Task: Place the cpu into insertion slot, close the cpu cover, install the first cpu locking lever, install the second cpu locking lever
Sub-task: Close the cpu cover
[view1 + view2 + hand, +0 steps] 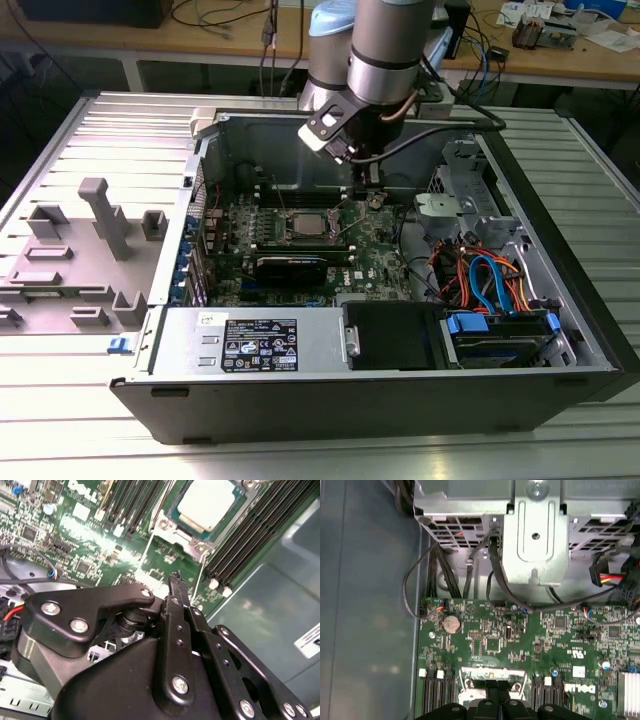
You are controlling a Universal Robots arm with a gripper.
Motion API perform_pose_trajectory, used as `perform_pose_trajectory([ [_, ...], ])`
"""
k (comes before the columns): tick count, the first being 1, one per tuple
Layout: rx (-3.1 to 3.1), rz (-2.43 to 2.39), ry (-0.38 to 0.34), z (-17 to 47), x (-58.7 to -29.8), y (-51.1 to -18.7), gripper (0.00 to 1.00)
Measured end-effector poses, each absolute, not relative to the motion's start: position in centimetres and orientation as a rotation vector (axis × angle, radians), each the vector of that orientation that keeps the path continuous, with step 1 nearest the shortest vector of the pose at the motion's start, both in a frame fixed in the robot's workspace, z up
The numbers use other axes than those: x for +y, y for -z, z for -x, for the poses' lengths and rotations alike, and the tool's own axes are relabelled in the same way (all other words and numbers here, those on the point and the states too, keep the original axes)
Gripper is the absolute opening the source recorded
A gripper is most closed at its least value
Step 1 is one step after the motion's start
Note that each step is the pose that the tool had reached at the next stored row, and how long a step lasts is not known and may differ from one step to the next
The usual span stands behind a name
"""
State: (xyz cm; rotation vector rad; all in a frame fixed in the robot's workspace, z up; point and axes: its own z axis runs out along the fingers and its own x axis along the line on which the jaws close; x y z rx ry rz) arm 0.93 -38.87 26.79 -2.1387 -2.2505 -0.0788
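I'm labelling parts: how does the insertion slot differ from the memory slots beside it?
The insertion slot is square with a silvery rim; the memory slots are long, narrow and black. The insertion slot holds the cpu; the memory slots look empty. Both sit on the green board.

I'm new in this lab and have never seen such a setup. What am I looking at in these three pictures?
A robot arm reaches into an open computer case lying on a metal table. The exterior view looks on from off the arm. Both wrist views come from cameras riding on the arm. Its gripper, the black pincer, is shut with nothing visible in it, and hangs over the green board near the cpu. That silvery square chip already sits on the board, framed by the cpu cover. Grey plastic holders lie on the table at the exterior view's left.
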Motion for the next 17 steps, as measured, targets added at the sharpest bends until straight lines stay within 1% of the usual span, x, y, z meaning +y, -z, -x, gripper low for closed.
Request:
perform_pose_trajectory([
  [7,-2.251,2.139,0.079,-4.0,-38.8,-26.3,0.11],
  [13,-2.249,2.137,0.075,-4.3,-38.8,-25.1,0.11],
  [17,-2.249,2.136,0.074,-4.0,-38.8,-24.9,0.11],
])
